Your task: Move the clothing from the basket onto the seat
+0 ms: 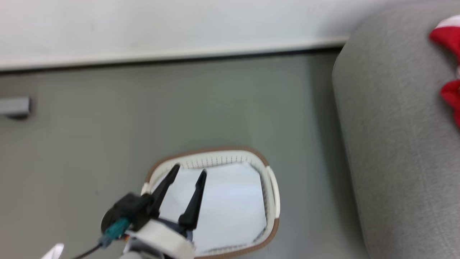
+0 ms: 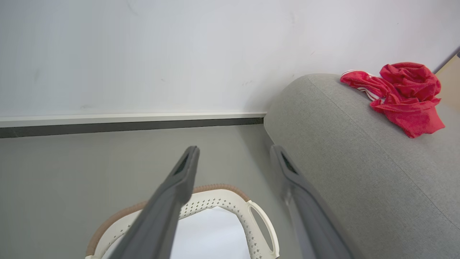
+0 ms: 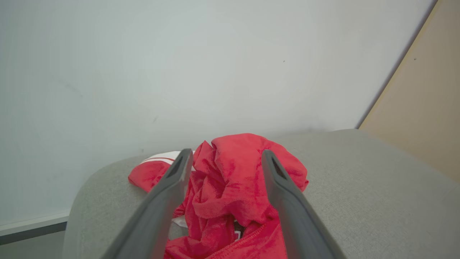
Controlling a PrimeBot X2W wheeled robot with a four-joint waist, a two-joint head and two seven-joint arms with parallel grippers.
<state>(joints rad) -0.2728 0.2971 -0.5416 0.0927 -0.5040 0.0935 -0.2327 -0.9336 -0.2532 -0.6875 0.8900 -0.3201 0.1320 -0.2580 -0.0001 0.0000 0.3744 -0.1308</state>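
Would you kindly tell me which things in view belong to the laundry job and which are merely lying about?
Job: bright red soft clothing with white stripes; oval cream-white perforated plastic basket; large light-grey woven-fabric seat; open left end effector; open right end effector.
Lying about: flat white sheet inside the basket; small grey block; beige panel.
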